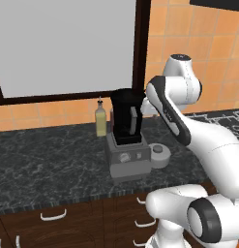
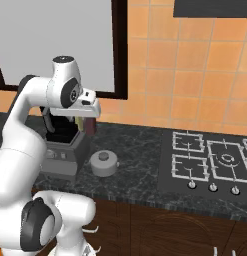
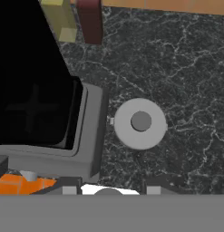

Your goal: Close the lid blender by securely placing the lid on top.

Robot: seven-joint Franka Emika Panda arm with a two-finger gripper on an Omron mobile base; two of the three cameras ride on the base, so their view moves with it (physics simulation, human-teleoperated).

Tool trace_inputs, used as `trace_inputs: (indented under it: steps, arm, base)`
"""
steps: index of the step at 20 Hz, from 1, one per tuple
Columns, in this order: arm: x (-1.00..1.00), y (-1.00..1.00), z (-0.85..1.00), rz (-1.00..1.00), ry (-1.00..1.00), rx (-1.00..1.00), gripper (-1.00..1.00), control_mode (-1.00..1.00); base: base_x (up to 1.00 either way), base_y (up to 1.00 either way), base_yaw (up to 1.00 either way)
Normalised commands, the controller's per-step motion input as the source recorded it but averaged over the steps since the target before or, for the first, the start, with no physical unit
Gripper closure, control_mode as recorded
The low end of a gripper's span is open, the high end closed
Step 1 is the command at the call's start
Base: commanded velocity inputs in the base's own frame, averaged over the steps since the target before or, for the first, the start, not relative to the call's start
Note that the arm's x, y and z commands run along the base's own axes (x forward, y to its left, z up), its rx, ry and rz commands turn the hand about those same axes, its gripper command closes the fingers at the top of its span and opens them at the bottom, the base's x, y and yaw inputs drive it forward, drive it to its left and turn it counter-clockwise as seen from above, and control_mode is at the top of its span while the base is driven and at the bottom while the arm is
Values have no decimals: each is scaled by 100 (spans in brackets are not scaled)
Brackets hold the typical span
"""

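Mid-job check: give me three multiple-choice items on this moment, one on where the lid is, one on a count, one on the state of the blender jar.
1. Where is the lid?
A. on the blender jar
B. flat on the counter beside the blender base
C. held between the fingers

2. How many burners does the stove show?
A. two
B. four
C. six

3. What state is the jar of the blender in?
A. open on top
C. tipped on its side
B. covered by the lid

Answers:
1 B, the grey disc lies on the dark counter just to the side of the base.
2 B, four grates show above the three knobs.
3 A, the hand view looks straight down into the black jar with nothing over it.
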Motion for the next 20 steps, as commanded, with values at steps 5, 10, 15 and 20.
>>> trace_inputs:
  steps: [5,10,15,20]
  arm:
    - [-20,-12,-12,0,0,0,-100,-100]
    - [-34,-40,-42,0,0,0,-100,-100]
    - [-18,-21,-49,0,0,0,-100,-100]
    - [-2,0,-56,0,0,0,-100,-100]
  base:
    - [0,0,0]
    - [0,0,0]
    - [0,0,0]
    - [0,0,0]
